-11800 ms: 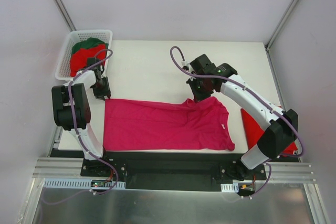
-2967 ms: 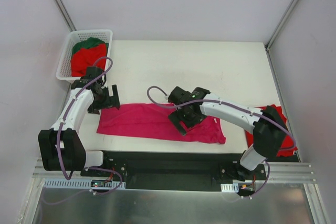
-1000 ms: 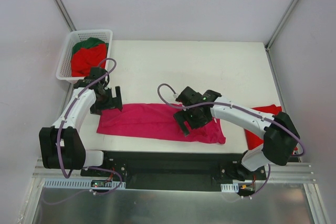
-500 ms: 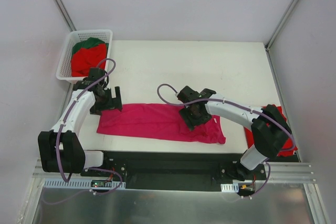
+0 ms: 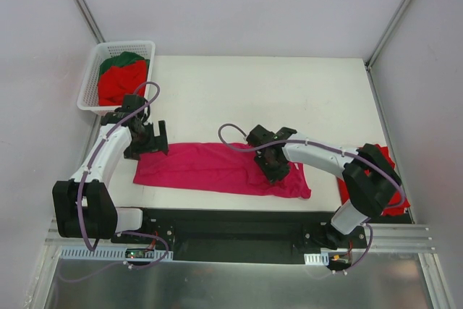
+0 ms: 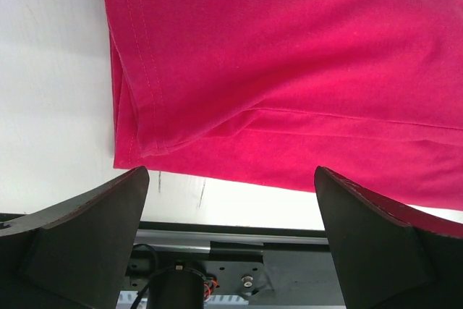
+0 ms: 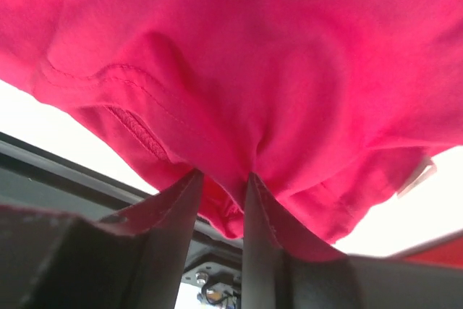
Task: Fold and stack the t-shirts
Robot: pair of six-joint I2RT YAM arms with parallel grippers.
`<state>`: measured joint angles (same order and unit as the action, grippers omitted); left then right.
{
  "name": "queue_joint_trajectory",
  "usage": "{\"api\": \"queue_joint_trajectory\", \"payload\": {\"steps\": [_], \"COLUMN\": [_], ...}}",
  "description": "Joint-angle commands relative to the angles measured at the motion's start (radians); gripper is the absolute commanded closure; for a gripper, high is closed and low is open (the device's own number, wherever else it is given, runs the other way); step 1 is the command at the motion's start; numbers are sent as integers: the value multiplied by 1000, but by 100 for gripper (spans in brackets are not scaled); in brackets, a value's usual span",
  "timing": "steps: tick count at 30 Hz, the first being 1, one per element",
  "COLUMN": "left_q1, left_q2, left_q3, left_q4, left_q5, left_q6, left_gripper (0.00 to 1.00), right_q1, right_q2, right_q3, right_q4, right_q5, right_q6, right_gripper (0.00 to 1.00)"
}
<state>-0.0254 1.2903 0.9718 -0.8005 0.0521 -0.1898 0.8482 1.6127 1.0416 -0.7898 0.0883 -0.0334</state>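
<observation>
A magenta t-shirt (image 5: 202,168) lies folded into a long band along the table's near edge. My right gripper (image 5: 275,168) is down on its right part, the jaws closing around a raised fold of the cloth (image 7: 253,48); the right wrist view shows a gap still left between its two fingers. My left gripper (image 5: 148,139) hovers over the band's left end, jaws wide apart and empty. In the left wrist view, the shirt's hemmed end (image 6: 289,92) lies flat beyond the left gripper (image 6: 230,179).
A white lattice basket (image 5: 90,77) at the back left holds a red shirt (image 5: 119,85) and a dark green one (image 5: 123,59). Another red shirt (image 5: 396,204) lies at the table's right edge behind the right arm. The black rail (image 6: 239,251) runs along the near edge.
The right gripper's jaws are closing onto a fold of the magenta shirt and it has come down toward the near edge. The left arm has moved up and opened its jaws wide.
</observation>
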Motion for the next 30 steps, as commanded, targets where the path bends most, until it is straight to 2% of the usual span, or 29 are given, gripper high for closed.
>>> {"api": "queue_joint_trajectory", "payload": {"steps": [1, 5, 21, 24, 27, 28, 30], "left_q1": [-4, -4, -5, -5, -5, -5, -5], "left_q2": [17, 27, 57, 55, 55, 52, 50], "left_q3": [28, 38, 74, 73, 70, 68, 68], "left_q4": [-19, -19, -20, -20, -20, -20, -20], "left_q5": [14, 17, 18, 18, 25, 26, 29], "left_q6": [18, 16, 19, 20, 16, 15, 13], "left_gripper": [1, 1, 1, 1, 1, 1, 1], "right_q1": [5, 12, 106, 115, 118, 117, 118], "right_q2": [-53, -73, -99, -99, -109, -112, -120], "right_q3": [-11, -11, -34, -35, -26, -20, 1], "right_q4": [-32, -54, -106, -115, -132, -143, -149], "right_q5": [-39, -76, -127, -108, -52, -44, -29], "right_q6": [16, 21, 67, 69, 73, 73, 70], "right_gripper": [71, 99, 98, 88, 63, 3, 4]}}
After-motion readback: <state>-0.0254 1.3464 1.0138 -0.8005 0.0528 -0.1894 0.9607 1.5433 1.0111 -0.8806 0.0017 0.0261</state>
